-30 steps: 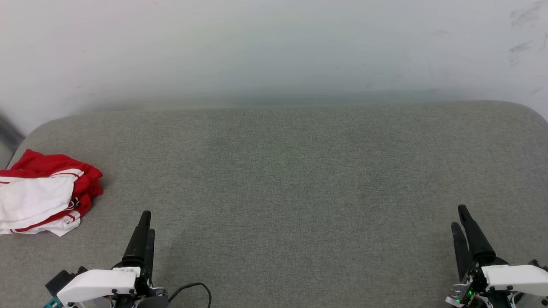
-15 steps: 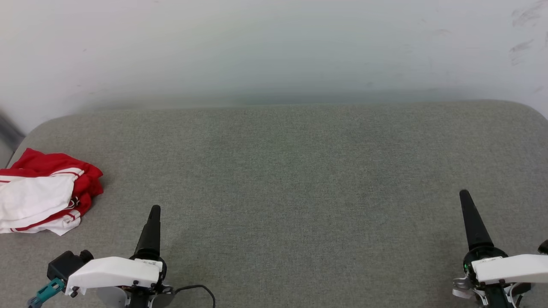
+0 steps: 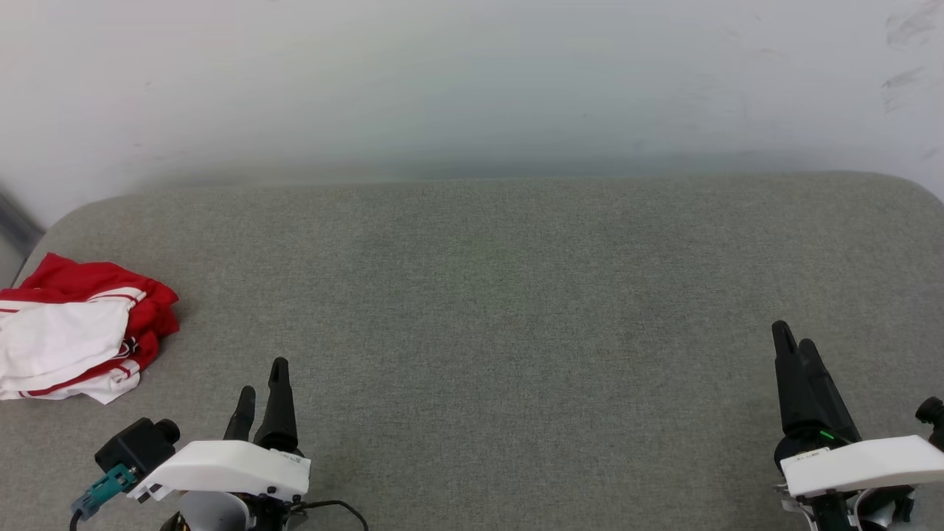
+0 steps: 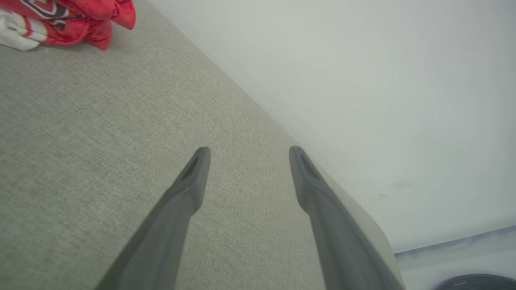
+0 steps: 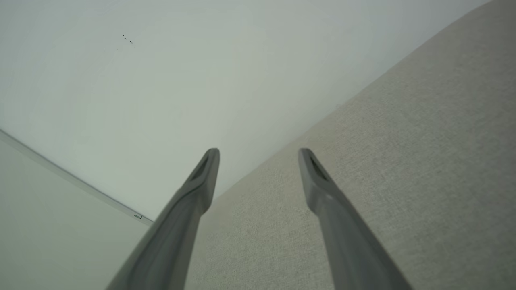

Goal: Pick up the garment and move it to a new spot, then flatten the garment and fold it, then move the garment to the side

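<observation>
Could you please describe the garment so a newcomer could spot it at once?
Take the wide grey fabric surface below the pale wall and follow it to its left end. There the garment lies crumpled, left of the left gripper. It is the one bright thing: red and white with striped trim.

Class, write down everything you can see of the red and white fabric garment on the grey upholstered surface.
The red and white fabric garment lies crumpled in a loose heap. Red cloth bunches around a white panel edged with red-and-white striped trim, and some black print peeks out. It rests at the left end of the grey upholstered surface, cut off by the head view's edge. The open left gripper stands apart from it.
</observation>
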Robot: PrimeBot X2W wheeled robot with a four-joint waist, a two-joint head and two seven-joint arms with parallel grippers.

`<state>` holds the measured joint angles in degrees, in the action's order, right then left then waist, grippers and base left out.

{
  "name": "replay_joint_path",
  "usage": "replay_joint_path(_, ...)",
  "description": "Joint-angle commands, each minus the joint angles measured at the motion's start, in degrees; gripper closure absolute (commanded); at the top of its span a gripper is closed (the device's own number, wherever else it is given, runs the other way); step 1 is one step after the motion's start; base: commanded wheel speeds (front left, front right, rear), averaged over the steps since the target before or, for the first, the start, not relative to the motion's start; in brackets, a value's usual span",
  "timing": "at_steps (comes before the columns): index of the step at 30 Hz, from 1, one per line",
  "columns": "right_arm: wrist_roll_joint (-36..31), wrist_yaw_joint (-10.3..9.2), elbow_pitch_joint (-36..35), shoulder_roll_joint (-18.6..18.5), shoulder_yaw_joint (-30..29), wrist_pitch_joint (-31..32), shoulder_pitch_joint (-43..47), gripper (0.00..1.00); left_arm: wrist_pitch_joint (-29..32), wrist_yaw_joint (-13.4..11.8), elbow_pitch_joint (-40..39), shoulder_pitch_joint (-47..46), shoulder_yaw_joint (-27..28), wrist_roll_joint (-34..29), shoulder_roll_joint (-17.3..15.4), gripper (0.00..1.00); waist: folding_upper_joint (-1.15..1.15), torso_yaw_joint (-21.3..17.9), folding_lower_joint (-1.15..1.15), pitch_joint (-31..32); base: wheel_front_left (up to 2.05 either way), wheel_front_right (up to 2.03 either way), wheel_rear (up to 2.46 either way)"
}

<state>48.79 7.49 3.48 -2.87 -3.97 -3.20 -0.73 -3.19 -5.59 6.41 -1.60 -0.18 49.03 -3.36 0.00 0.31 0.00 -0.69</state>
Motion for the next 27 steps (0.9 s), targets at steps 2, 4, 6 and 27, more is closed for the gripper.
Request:
replay_joint_path(2, -2.66, 0.00, -1.54, -0.06, 0.18, -0.64, -0.16, 0.00, -0.67, -0.76, -1.12, -0.26, -0.72, -2.51, -0.78, 0.00, 0.00, 0.03, 0.00, -0.03, 0.00, 0.00, 0.00)
replay_joint_path(4, -4.73, 0.00, -1.86, -0.06, 0.23, -1.04, 0.01, 0.00, -1.07, -1.55, -1.32, -0.21, -1.40, -4.25, -1.11, 0.00, 0.00, 0.06, 0.00, -0.08, 0.00, 0.00, 0.00)
replay_joint_path(6, -6.55, 0.00, -2.14, -0.06, 0.27, -1.42, 0.13, 0.00, -1.42, -2.30, -1.48, -0.15, -2.11, -5.92, -1.50, 0.00, 0.00, 0.10, 0.00, -0.11, 0.00, 0.00, 0.00)
replay_joint_path(27, -25.88, 0.00, -3.81, -0.04, 0.83, -5.30, 1.70, 0.00, -5.32, -9.13, -3.57, 0.07, -10.16, -21.46, -5.47, 0.00, 0.00, 0.54, 0.00, -0.49, 0.00, 0.00, 0.00)
